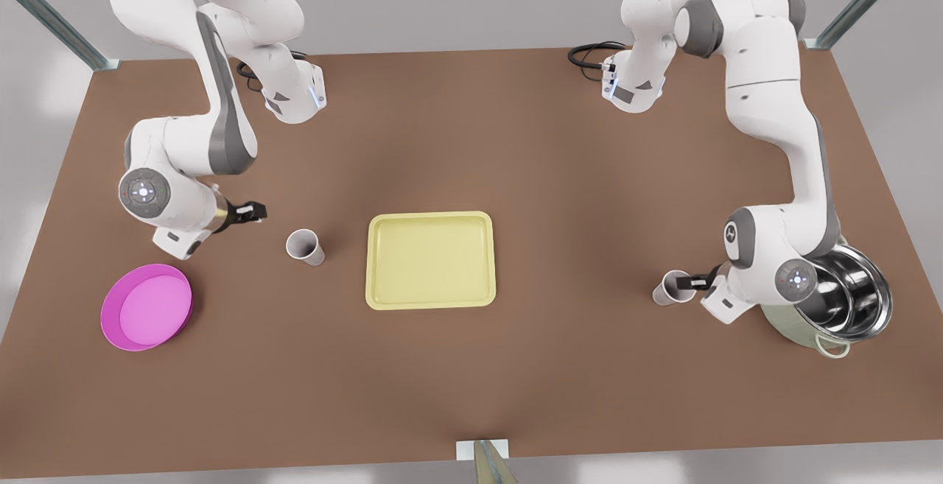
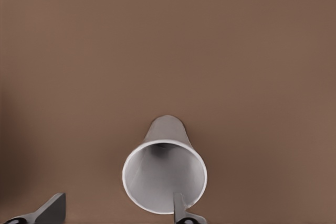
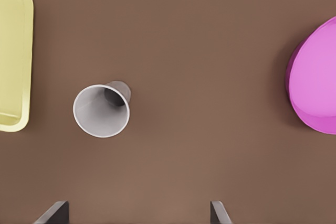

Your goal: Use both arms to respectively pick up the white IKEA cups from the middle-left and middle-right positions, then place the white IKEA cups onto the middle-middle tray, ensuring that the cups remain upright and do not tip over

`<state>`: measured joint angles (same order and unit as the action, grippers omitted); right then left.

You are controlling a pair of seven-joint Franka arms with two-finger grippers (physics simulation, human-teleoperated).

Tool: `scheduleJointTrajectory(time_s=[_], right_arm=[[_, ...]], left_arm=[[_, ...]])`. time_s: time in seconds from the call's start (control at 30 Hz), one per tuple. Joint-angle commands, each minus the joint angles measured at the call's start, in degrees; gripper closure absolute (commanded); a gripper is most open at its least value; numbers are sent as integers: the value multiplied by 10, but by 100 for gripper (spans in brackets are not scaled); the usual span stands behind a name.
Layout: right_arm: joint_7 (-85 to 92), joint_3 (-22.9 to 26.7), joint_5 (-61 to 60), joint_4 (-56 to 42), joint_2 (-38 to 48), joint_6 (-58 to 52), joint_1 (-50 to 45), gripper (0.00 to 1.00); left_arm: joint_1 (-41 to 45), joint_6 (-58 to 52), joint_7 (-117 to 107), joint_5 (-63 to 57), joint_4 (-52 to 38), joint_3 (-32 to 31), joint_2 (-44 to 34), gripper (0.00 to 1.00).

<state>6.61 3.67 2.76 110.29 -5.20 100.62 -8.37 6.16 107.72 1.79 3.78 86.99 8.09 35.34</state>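
Two white cups stand upright on the brown table, either side of the pale yellow tray [image 1: 431,259]. The cup [image 1: 304,246] on the front view's left sits a short way ahead of my right gripper [image 1: 252,211], which is open and apart from it. In the right wrist view that cup [image 3: 101,109] lies beyond the spread fingertips [image 3: 55,212], beside the tray [image 3: 13,56]. The other cup [image 1: 670,287] is at my left gripper [image 1: 692,279]. In the left wrist view this cup [image 2: 164,169] is close, with the open gripper [image 2: 118,214] partly around it and one finger [image 2: 181,211] at its rim.
A round magenta-pink dish [image 1: 146,307] lies near the front view's left edge, off to one side of the right gripper [image 3: 315,77]. A large steel-lined green pot [image 1: 840,303] stands just behind the left arm's wrist. Metal frame posts rise at the table's far corners.
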Motion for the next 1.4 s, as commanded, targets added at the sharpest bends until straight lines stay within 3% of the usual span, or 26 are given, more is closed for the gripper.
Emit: scheduleJointTrajectory(time_s=[0.0, 0.13, 0.4, 0.43, 0.47, 0.63, 0.83, 0.9, 1.1, 1.2, 1.3, 1.37], right_arm=[[8, 0, -4, 26, 7, 104, 2, 0], [7, 0, -8, 88, 8, 200, 5, 0], [7, 0, -40, 116, -35, 273, 8, 0], [8, 0, -50, 116, -40, 279, 7, 0], [8, 0, -50, 117, -45, 283, 5, 0], [8, 0, -56, 131, -65, 325, 0, 0], [9, 0, -55, 154, -88, 377, -2, 0], [9, 0, -56, 164, -84, 381, -2, 0], [9, 0, -56, 171, -96, 396, -22, 0], [9, 0, -56, 172, -107, 406, -24, 0], [9, 0, -56, 172, -115, 414, -20, 0], [10, 0, -56, 190, -119, 444, -19, 0]], left_arm=[[-2, 58, 9, -1, 21, 1, -7, 0], [-3, 59, 9, -2, 36, 1, -3, 0], [-2, 106, 7, 2, 36, 0, 25, 2], [-2, 112, 7, 3, 36, -1, 26, 10], [-2, 113, 7, 10, 36, -1, 28, 27], [-1, 111, 6, 48, 39, -3, 38, 44], [-1, 106, -24, 47, 39, -16, 27, 78], [-1, 103, -52, 47, 38, -29, 15, 79], [32, 50, -317, 40, -16, -174, 17, 77], [119, 57, -436, 40, -46, -175, 19, 77], [167, 64, -527, 40, -130, -174, 76, 77], [185, 113, -580, 40, -134, -174, 91, 77]])
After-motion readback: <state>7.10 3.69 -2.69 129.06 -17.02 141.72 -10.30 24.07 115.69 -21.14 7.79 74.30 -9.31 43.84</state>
